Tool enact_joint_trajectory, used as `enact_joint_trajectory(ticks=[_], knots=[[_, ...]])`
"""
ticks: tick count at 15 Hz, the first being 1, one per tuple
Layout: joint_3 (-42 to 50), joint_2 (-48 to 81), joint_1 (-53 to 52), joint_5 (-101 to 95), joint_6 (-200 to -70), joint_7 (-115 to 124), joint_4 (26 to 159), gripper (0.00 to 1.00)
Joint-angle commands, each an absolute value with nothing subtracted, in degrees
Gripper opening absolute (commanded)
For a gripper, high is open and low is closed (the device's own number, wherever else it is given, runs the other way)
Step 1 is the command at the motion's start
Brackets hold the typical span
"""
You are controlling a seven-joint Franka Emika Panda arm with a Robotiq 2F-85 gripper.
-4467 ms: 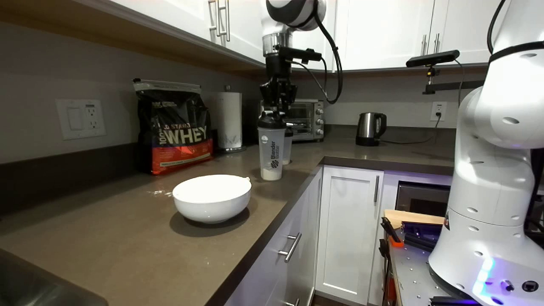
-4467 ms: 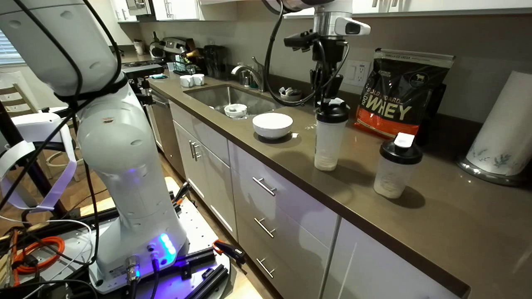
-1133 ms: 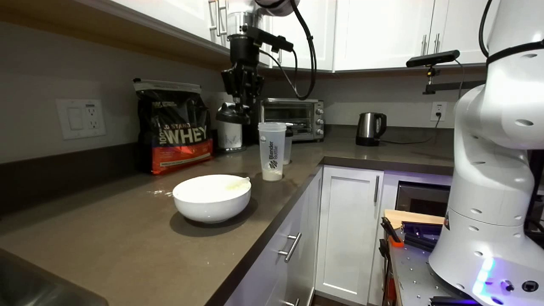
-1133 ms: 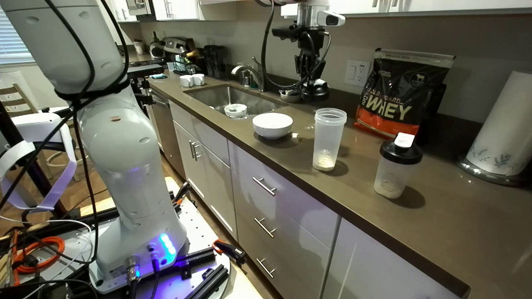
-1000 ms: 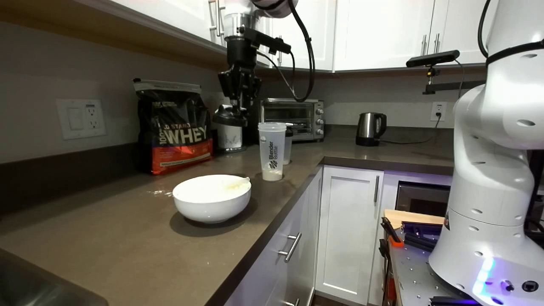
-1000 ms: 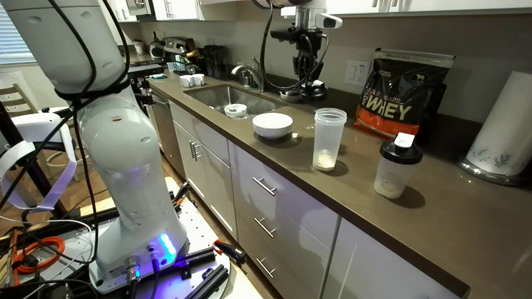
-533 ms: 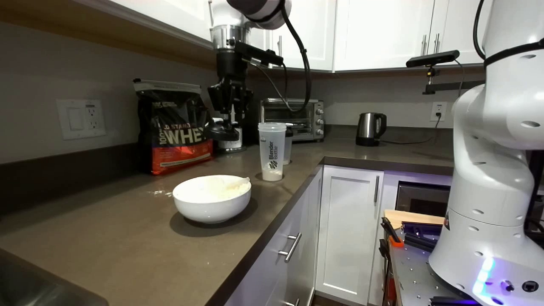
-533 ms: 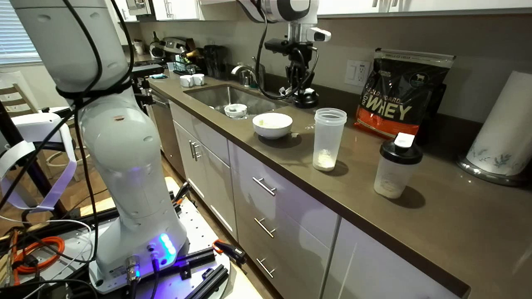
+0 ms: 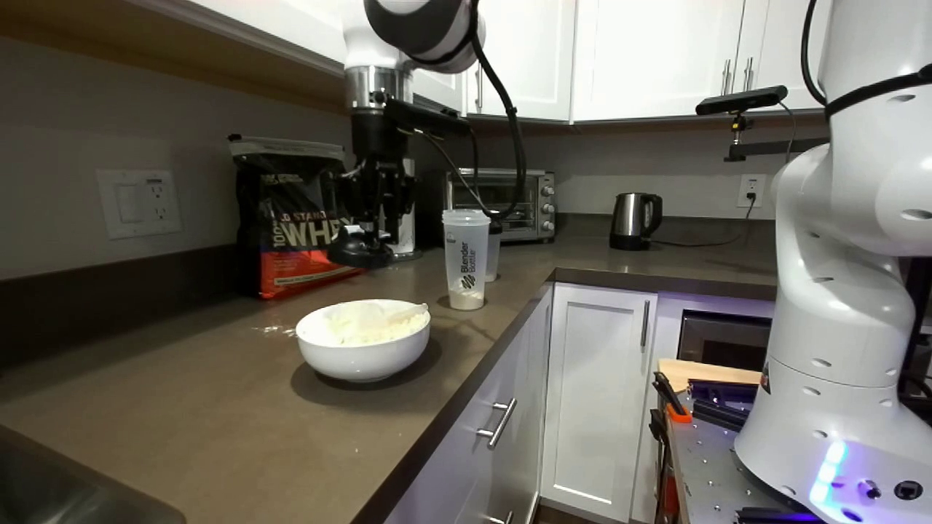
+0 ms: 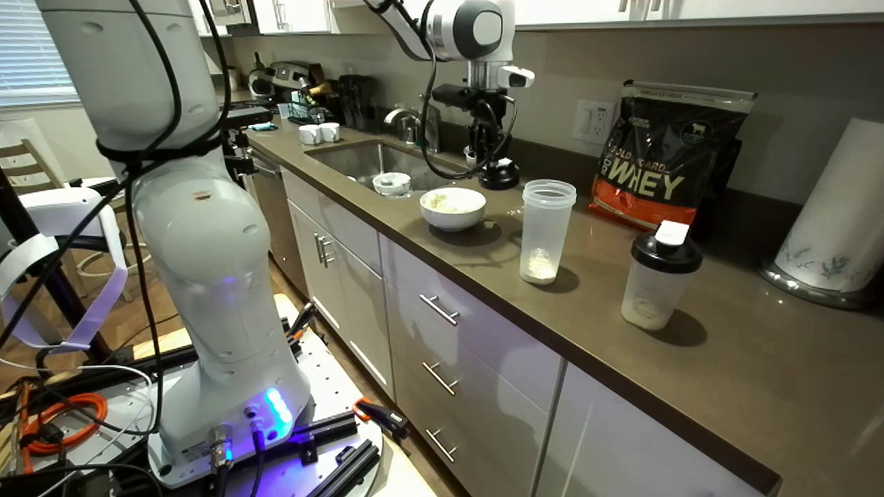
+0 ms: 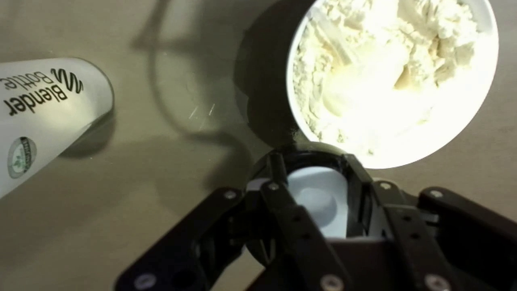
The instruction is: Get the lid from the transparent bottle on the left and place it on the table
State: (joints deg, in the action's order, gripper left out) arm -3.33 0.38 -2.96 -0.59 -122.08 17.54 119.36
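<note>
The lid [image 9: 358,252] is a round black cap with a white flip top. My gripper [image 9: 377,227] is shut on its top and holds it above the table [image 9: 218,415], behind the white bowl, near the whey bag. The lid shows in an exterior view [image 10: 499,177] and, between my fingers [image 11: 357,173], in the wrist view [image 11: 311,150]; the gap below it is hard to judge. The transparent bottle [image 9: 466,258] stands upright and open, with pale powder at its bottom, also seen in the exterior view [image 10: 547,231] and wrist view [image 11: 52,93].
A white bowl [image 9: 364,358] of pale powder stands close to the lid. A second shaker [image 10: 658,283] with its black lid on stands past the open bottle. The whey bag [image 10: 670,159], a paper towel roll [image 10: 839,207] and the sink [image 10: 359,159] are also around.
Earlier the lid sat on the bottle under my gripper. It came off, moved away from the bottle toward the bag and bowl side, and came lower over the last second.
</note>
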Motion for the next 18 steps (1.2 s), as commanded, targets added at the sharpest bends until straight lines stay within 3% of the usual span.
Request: enact_joint_trajectory(ticks=[1, 18], knots=[[-3.8, 2.1, -3.8, -3.2, -124.5, 20.2, 119.7, 0.13], [-2.5, 8.0, -5.1, -8.1, -124.7, 25.3, 116.1, 0.13]])
